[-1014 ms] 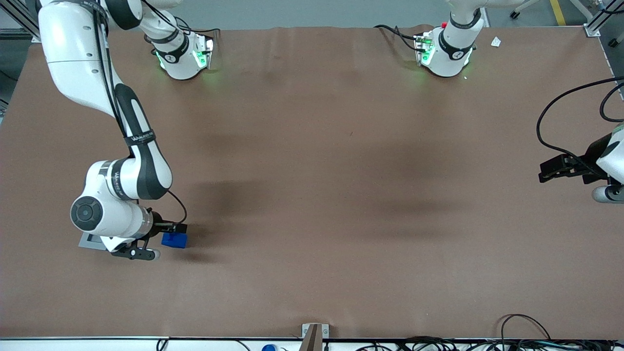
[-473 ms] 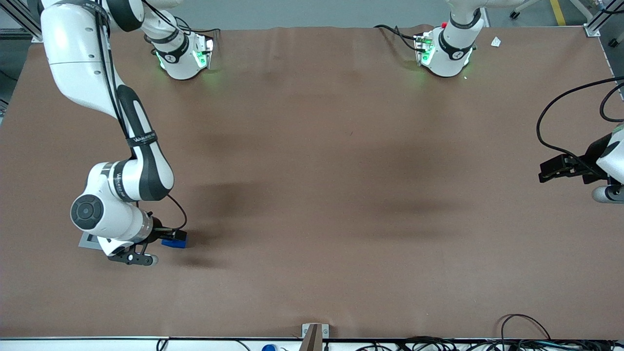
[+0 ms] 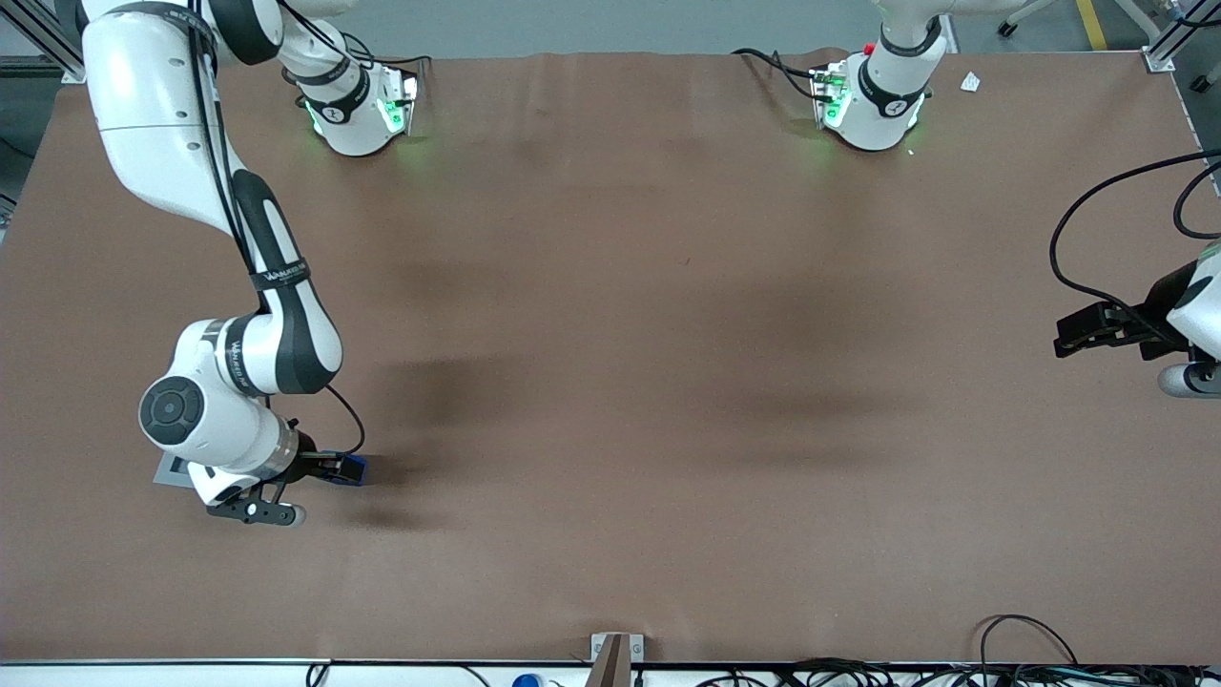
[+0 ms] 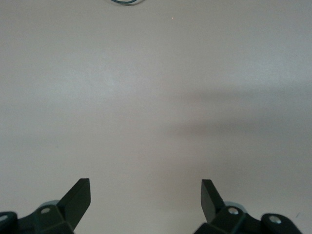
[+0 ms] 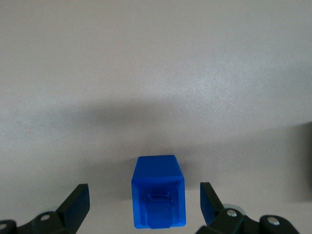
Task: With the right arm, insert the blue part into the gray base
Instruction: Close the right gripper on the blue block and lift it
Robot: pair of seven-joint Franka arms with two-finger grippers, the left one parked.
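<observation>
The blue part point(image 3: 354, 469) sits on the brown table near the working arm's end; only its edge shows past the gripper in the front view. In the right wrist view the blue part point(image 5: 158, 191) lies between my open fingers, with clear gaps on both sides. My right gripper point(image 3: 329, 468) is low over it, open point(image 5: 145, 204). The gray base point(image 3: 173, 470) lies beside the blue part, mostly hidden under the right arm's wrist; only a corner shows.
The right arm point(image 3: 243, 286) reaches down from its base point(image 3: 358, 105) farther from the front camera. A metal bracket point(image 3: 615, 654) sits at the table's near edge. Cables point(image 3: 1011, 649) lie along that edge.
My right gripper has shifted a little over the blue part, so more of the part is covered in the front view. The blue part has not moved.
</observation>
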